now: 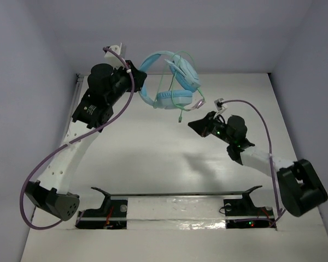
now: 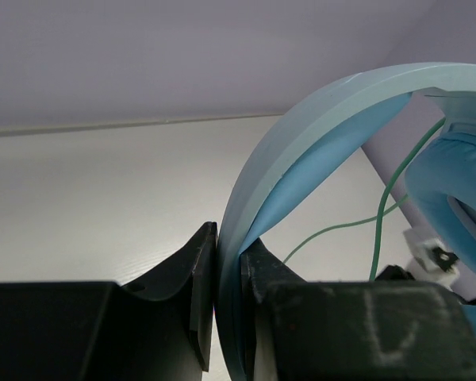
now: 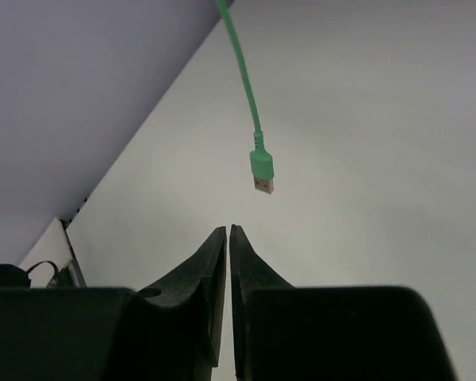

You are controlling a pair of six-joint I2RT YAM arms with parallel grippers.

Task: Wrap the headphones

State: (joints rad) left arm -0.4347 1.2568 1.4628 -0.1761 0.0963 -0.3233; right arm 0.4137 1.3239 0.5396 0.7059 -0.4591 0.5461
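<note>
Top view: even, diffuse light from overhead, desk point(image 1: 169, 158) bright white, near clipping; walls point(image 1: 33, 54) go grey-violet and darken toward the corners. One soft blurry shadow on the desk just left of the right arm point(image 1: 257, 158), no hard edges. Glossy glare strip along the desk's near edge. Left wrist: left claw point(image 2: 226, 238) underexposed, nearly flat black; headphones point(image 2: 317, 135) band close to lens, soft, edges slightly smeared. Right wrist: right claw point(image 3: 228, 234) a black silhouette, cable plug point(image 3: 262, 171) in decent focus, desk brightens toward the right, dimmer by the wall. Both wrist views: claw bodies at the bottom edge out of focus
</note>
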